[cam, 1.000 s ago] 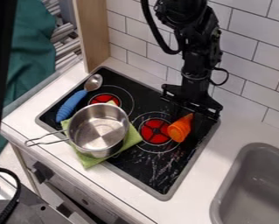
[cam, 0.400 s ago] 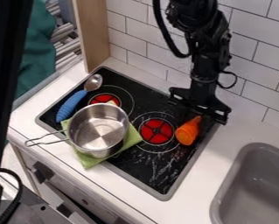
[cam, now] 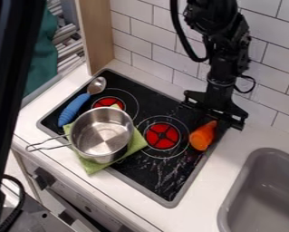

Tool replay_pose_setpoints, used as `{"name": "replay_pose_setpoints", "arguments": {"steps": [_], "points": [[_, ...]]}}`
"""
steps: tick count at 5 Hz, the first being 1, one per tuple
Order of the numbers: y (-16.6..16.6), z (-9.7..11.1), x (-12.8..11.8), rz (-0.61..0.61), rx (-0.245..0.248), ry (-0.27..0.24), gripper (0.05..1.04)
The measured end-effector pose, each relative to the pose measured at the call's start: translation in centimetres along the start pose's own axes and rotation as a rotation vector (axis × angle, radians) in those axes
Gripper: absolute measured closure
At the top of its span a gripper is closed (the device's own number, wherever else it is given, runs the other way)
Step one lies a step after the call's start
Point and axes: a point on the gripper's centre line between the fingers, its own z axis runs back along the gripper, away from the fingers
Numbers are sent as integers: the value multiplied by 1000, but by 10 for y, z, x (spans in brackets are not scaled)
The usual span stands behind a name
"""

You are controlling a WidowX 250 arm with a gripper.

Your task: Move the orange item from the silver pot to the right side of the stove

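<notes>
My gripper (cam: pixel 208 126) hangs over the stove's right edge, and the orange item (cam: pixel 202 136), a carrot-like piece, is held at its narrow upper end between the fingers. The item's wide end points down and toward the front, to the right of the right red burner. The silver pot (cam: pixel 103 136) stands at the left of the stove (cam: pixel 149 174), partly over a green cloth, and its inside shows a bare metal bottom.
A spoon with a blue handle (cam: pixel 74 108) lies at the stove's left. The green cloth (cam: pixel 92 166) sits under the pot. A grey sink (cam: pixel 255 181) is at the right, and a tiled wall (cam: pixel 273 68) rises behind.
The arm and gripper have moved to the right, carrying the orange item from beside the right burner toward the stove's right edge. The pot, cloth and spoon have not moved.
</notes>
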Motion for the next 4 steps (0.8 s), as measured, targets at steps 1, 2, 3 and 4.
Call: {"name": "replay_pose_setpoints", "arguments": {"steps": [1,2,3,4], "points": [[-1,0,-1,5,-1,6,541],[-2,0,-3,17,-7,20,226],[-1,1,-9,21,-10,31,70],[-1,27,-9,23,-18,-40,76]]}}
